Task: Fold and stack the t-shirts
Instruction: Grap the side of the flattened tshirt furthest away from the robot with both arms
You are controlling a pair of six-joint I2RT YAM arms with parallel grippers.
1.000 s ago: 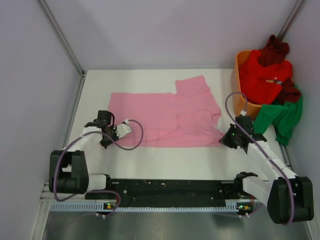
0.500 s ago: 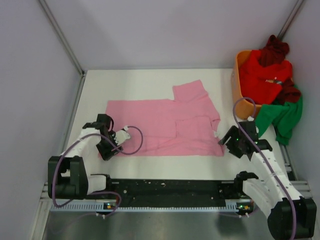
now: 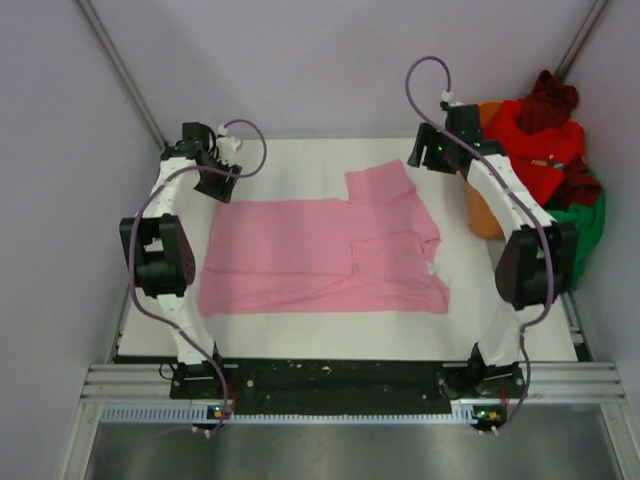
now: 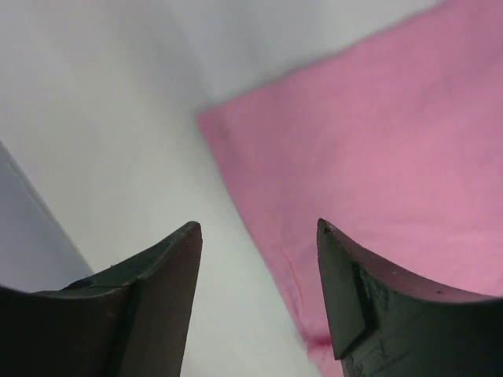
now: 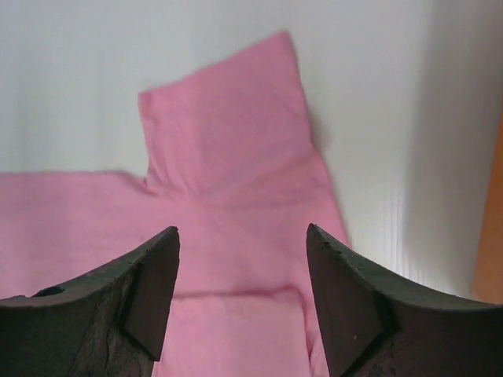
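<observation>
So my left gripper and right gripper both hang over the far side of the flat pink t-shirt, fingers spread wide, gripping nothing.

Overhead view: bright, even, diffuse light; faint soft shadows beside the arms. Table nearly washed-out white; pink shirt evenly lit and sharp. Left wrist view: shirt edge soft and hazy; left fingers dark, fairly sharp up close. Right wrist view: cloth clearer; grey shading toward the right edge; right fingers in shade.
</observation>
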